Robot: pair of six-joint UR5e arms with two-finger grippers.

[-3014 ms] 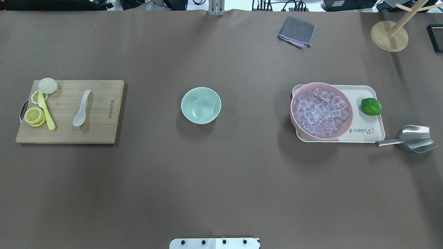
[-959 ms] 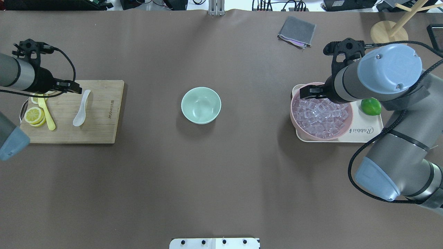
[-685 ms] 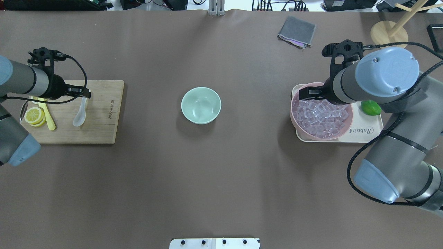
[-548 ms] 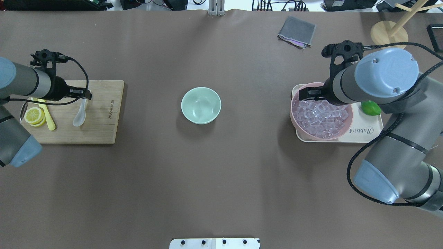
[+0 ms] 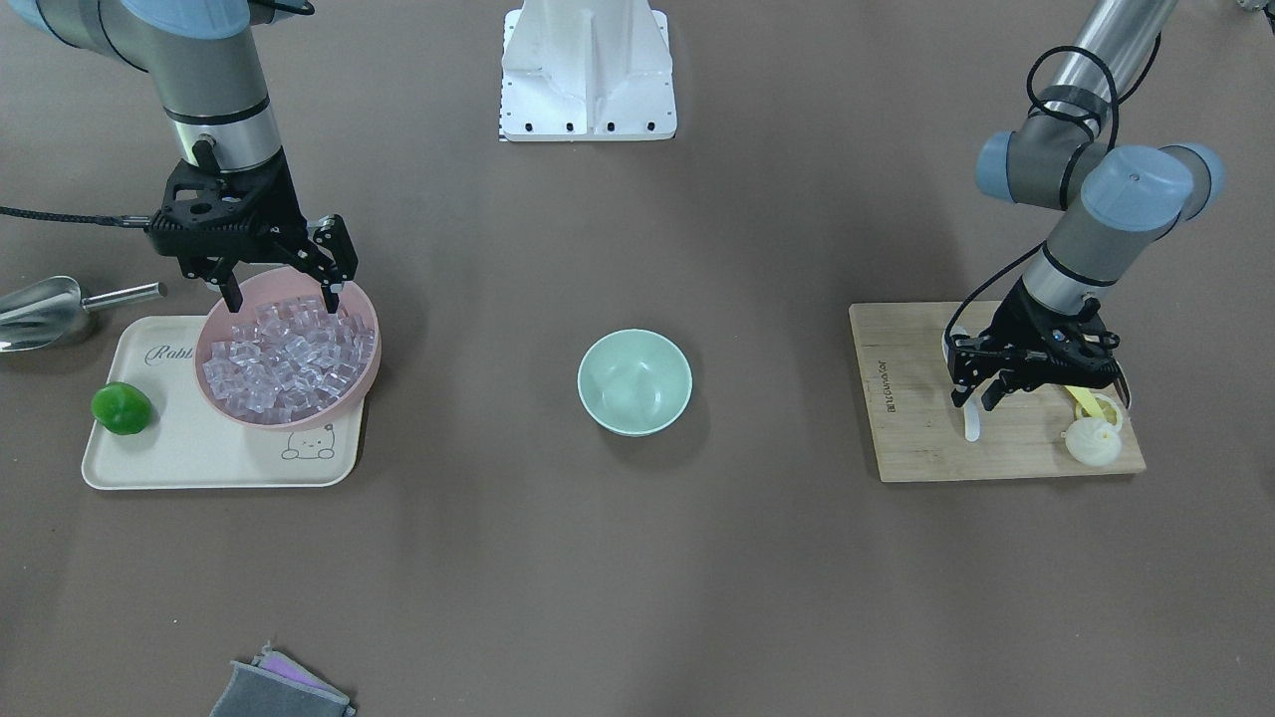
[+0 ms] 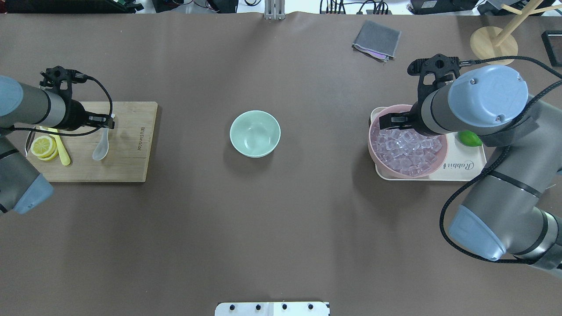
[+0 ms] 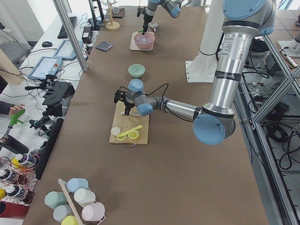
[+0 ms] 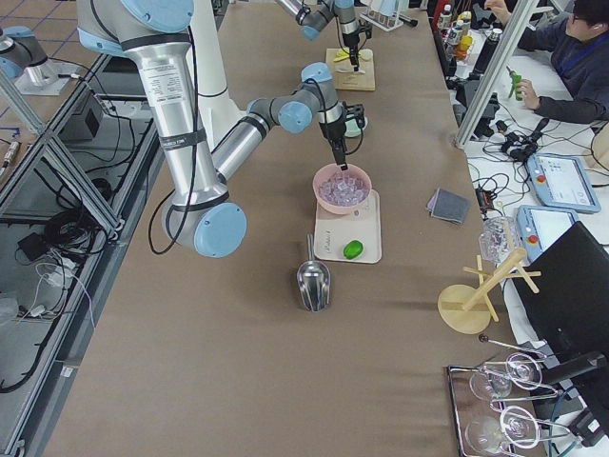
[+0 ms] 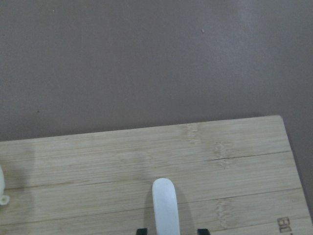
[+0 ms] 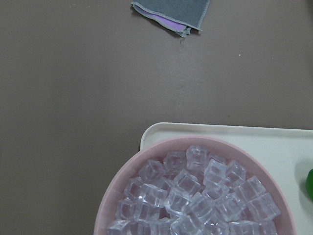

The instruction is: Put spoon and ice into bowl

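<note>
**A:** What are the containers holding?

**B:** The bowl (image 6: 255, 133) is sitting empty at the middle of the bench (image 6: 281, 237). A pink bowl (image 6: 371, 149) is brimming with ice (image 6: 406, 151). It is resting on a cream tray (image 6: 466, 170) toward the bench's right end, with a lime (image 6: 470, 138) lying on the tray beside it. A metal scoop (image 5: 40, 311) is lying on the bench just off the tray, nearer that end.

**A:** And the spoon?

**B:** The spoon (image 6: 102, 147) is lying on a wooden cutting board (image 6: 127, 162) toward the bench's left end, its scoop pointing at the robot's edge. A yellow knife (image 6: 61, 151), lemon slices (image 6: 43, 146) and a white bun (image 5: 1091, 441) are sharing the board.

**A:** What are the arms doing?

**B:** The left end effector (image 5: 974, 401) is reaching down with its jaws parted on either side of the spoon's handle. It is gripping nothing, and the wrist view is showing a gap on each side. The right end effector (image 5: 282, 299) is hanging wide open and empty over the ice in the pink bowl. I cannot tell whether its tips are touching any cube.

**A:** And the surroundings?

**B:** The bench is showing a plain brown top. A grey cloth (image 6: 377, 39) is lying near the far edge, and a wooden stand (image 6: 494, 44) is standing at the far right corner. A person (image 8: 576, 62) is sitting beyond that far edge.
</note>
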